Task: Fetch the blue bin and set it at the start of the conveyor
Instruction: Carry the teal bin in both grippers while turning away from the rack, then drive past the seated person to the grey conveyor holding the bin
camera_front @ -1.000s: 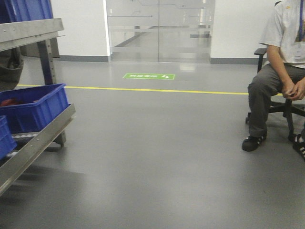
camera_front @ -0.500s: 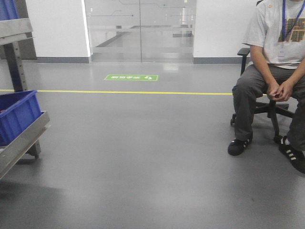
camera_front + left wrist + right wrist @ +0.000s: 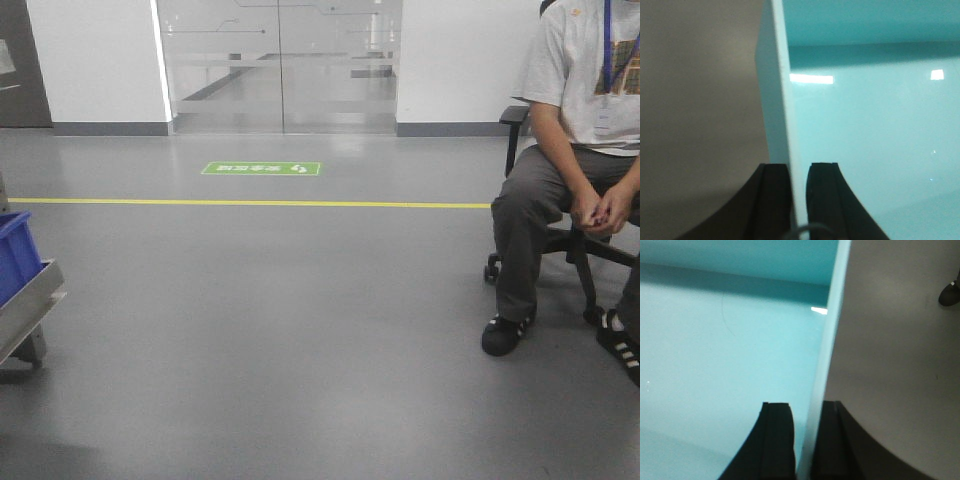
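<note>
At the left wall of the blue bin, the left gripper pinches the rim, one finger inside and one outside; at the bin's right wall the right gripper is clamped the same way. Grey floor lies below the bin. Farther off, right of the bin, a person sits on a chair.

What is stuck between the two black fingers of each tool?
The thin side wall of the blue bin. The left wrist view shows it inside the left tool, the right wrist view inside the right tool.
</note>
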### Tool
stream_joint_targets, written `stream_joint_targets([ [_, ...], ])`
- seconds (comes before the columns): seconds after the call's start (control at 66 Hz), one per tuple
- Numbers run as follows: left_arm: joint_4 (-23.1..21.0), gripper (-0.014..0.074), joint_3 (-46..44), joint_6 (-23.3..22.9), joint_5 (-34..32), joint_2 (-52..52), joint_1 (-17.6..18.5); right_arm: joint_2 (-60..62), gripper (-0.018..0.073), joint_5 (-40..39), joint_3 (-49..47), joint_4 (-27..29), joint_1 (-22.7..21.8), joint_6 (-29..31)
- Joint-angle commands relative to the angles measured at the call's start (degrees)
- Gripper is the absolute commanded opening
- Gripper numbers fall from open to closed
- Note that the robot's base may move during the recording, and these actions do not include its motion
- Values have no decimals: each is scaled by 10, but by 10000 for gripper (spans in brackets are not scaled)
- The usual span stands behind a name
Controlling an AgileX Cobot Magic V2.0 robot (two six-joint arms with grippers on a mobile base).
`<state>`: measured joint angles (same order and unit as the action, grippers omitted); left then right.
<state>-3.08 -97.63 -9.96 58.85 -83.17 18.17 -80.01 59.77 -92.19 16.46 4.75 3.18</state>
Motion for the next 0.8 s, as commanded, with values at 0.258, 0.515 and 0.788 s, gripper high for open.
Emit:
stream_joint_targets([
  [0.258, 8, -111, -8, 9, -17, 12, -2, 6, -151, -15, -5, -17, -7, 13],
  [0.515, 13, -111, -8, 9, -17, 12, -2, 6, -151, -17, -5, -17, -7, 13],
  [0.788, 23, -111, -8, 9, -17, 12, -2, 6, -151, -19, -5, -17, -7, 13],
])
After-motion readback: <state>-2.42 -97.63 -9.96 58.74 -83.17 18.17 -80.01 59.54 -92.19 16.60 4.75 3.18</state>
